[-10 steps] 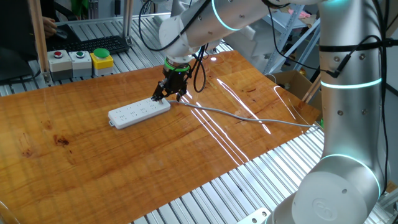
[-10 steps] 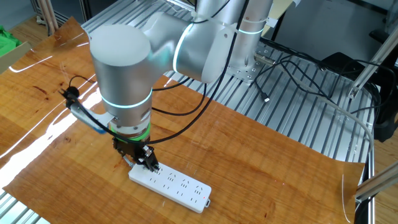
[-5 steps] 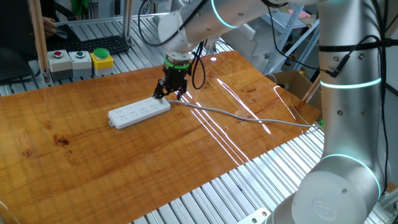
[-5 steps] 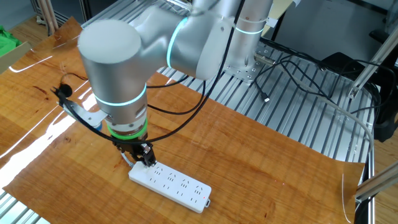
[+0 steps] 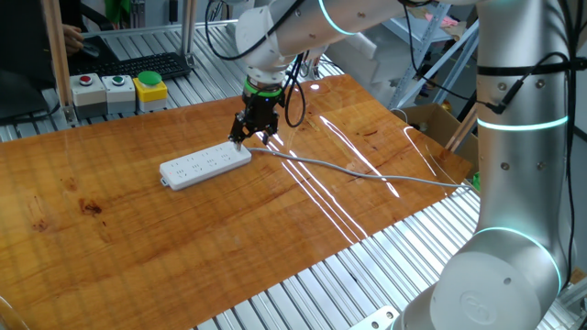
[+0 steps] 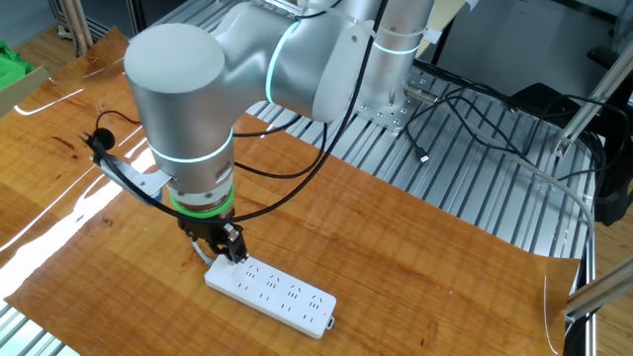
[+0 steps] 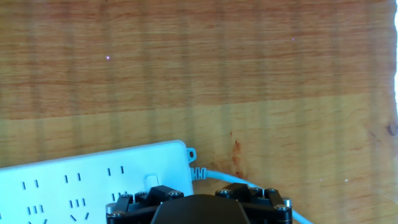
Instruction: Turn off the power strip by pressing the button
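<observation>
The white power strip (image 5: 205, 165) lies on the wooden table, its thin grey cable (image 5: 367, 172) running off to the right. My gripper (image 5: 249, 138) hangs just above the strip's cable end. The other fixed view shows the strip (image 6: 275, 290) with the gripper (image 6: 226, 253) over its left end, close to the surface. In the hand view the strip (image 7: 87, 183) fills the lower left, with its pale rectangular button (image 7: 151, 182) near the cable end and the cable (image 7: 217, 177) leaving it. Only the gripper's dark body (image 7: 198, 206) shows there; the fingertips are hidden.
A box with red, green and yellow buttons (image 5: 119, 89) and a keyboard (image 5: 147, 65) stand at the table's far edge. A cardboard box (image 5: 431, 121) sits off the right side. Slatted aluminium rails (image 6: 455, 168) border the wooden top.
The gripper has lifted a little from the cable end of the power strip, and the arm above it has risen. The strip has not moved.
</observation>
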